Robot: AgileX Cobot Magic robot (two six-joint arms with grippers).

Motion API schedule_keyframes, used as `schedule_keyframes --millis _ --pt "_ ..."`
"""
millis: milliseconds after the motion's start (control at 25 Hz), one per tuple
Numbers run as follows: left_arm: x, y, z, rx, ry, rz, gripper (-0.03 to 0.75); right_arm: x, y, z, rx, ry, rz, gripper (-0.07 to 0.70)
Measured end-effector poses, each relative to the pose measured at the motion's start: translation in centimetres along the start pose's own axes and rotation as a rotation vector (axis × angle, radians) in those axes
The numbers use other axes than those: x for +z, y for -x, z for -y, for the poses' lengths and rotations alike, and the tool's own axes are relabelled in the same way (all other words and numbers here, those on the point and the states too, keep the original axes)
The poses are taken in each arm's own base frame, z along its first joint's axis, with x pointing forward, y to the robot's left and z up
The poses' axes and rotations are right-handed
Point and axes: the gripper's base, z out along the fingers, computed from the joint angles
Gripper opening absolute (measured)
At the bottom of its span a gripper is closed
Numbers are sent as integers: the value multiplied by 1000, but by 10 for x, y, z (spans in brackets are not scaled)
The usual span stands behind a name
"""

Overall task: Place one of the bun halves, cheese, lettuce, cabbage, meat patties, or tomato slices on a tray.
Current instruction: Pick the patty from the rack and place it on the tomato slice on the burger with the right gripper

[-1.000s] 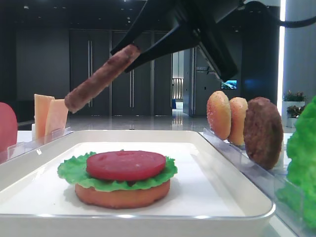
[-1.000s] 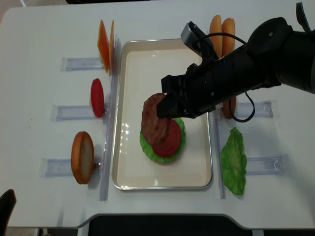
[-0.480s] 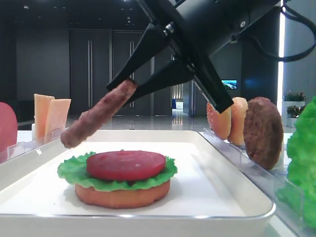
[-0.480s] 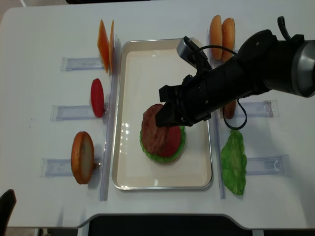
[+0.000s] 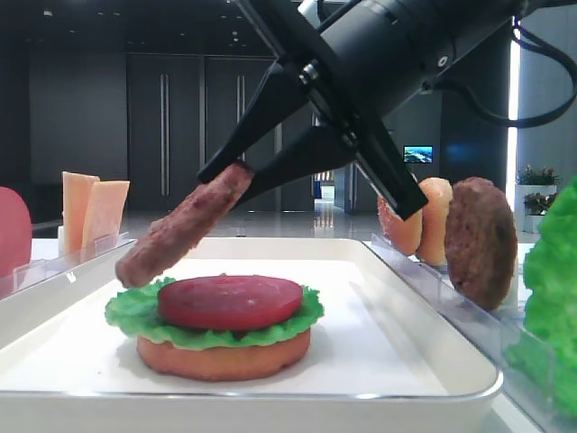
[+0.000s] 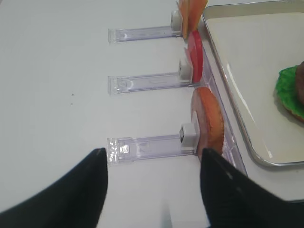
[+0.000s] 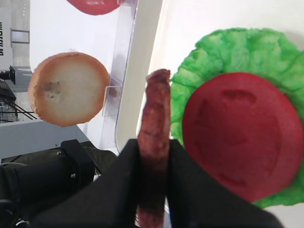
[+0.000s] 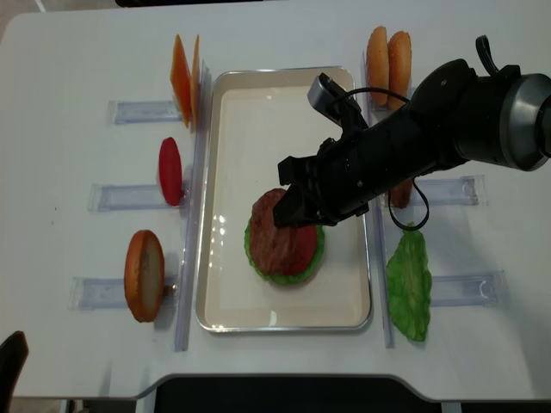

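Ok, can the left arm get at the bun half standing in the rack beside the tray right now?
Probably yes: the left gripper is open, close to the bun half, with nothing between them.

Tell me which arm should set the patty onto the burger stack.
The right arm. Its hand is already shut on the meat patty, held tilted just above the tomato slice on the tray. The left hand sits open over the table, by the racks outside the tray, holding nothing.

Reddish-brown grainy round meat patty; flat red tomato slice over frilly bright-green lettuce leaf (tan bun half beneath); white rectangular tray.
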Motion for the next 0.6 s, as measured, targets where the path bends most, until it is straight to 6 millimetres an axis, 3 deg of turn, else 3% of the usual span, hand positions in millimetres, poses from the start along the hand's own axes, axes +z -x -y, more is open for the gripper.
schedule_keyframes --millis 600 --pt "0 0 0 0 0 0 471 -4 3 4 4 -9 12 115"
